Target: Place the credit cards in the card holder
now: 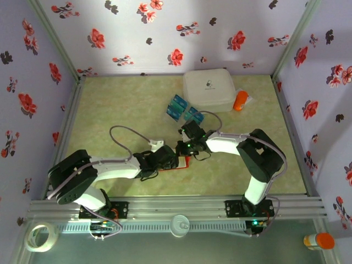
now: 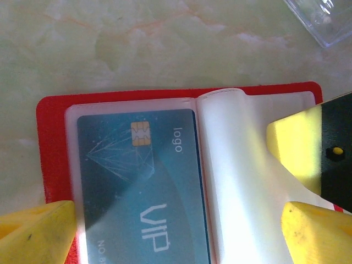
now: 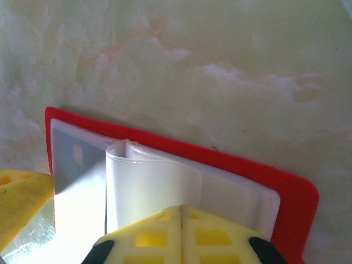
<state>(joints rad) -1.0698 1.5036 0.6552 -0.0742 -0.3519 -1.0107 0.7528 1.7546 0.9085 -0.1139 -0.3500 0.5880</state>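
Near the front edge of the table (image 1: 110, 104), left gripper (image 2: 176, 209) spread wide over the card holder (image 2: 52, 115), right gripper (image 3: 181, 212) closed, pressing its clear pockets (image 3: 154, 184); one slip and they could spring shut.

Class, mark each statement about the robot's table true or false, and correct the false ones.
1. A blue card sits in a clear pocket of the red wallet. True.
2. The wallet is folded shut. False: it lies open on the table.
3. The right gripper has its jaws shut. True.
4. The left gripper has its jaws shut. False: they stand wide open, one on either side of the wallet.
5. The white case lies at the near edge by the arm bases. False: it lies at the far side, next to the orange bottle.
6. Loose cards lie on the table near the white case. True.
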